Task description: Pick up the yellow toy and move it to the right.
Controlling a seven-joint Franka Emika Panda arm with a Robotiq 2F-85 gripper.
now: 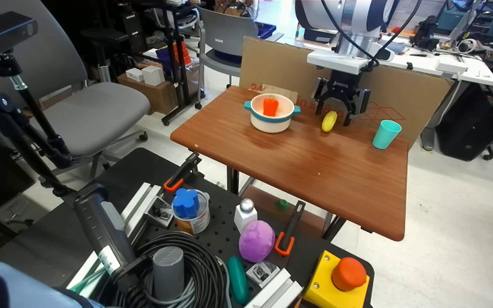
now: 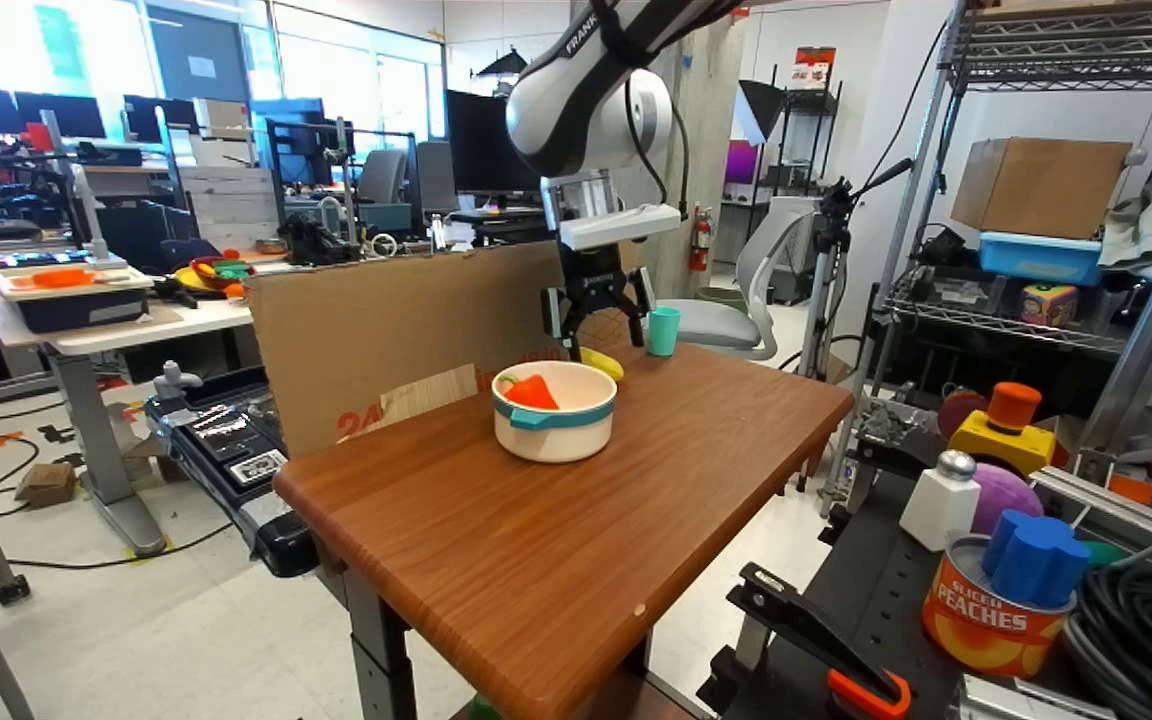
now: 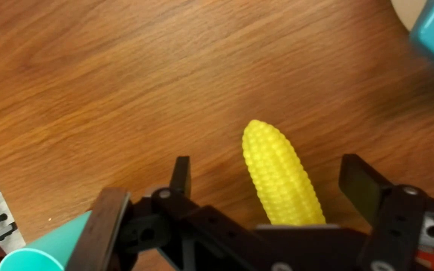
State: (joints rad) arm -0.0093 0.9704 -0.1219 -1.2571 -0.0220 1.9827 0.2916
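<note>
The yellow toy is a small corn cob with a bumpy surface. In an exterior view the yellow toy (image 1: 329,121) lies on the brown table near its back edge. In an exterior view the yellow toy (image 2: 602,363) is partly hidden behind the bowl. In the wrist view the yellow toy (image 3: 283,180) lies slanted between the two fingers, its lower end hidden by the gripper body. My gripper (image 1: 333,117) points down over it, also seen in an exterior view (image 2: 606,349). In the wrist view the gripper (image 3: 266,162) is open, with a gap on both sides of the toy.
A white bowl with teal handles (image 1: 271,125) holds an orange pepper (image 1: 270,106). A teal cup (image 1: 387,134) stands on the opposite side of the gripper; it also shows in the wrist view (image 3: 62,233). A cardboard sheet (image 1: 394,98) stands upright along the table's (image 1: 315,171) back edge.
</note>
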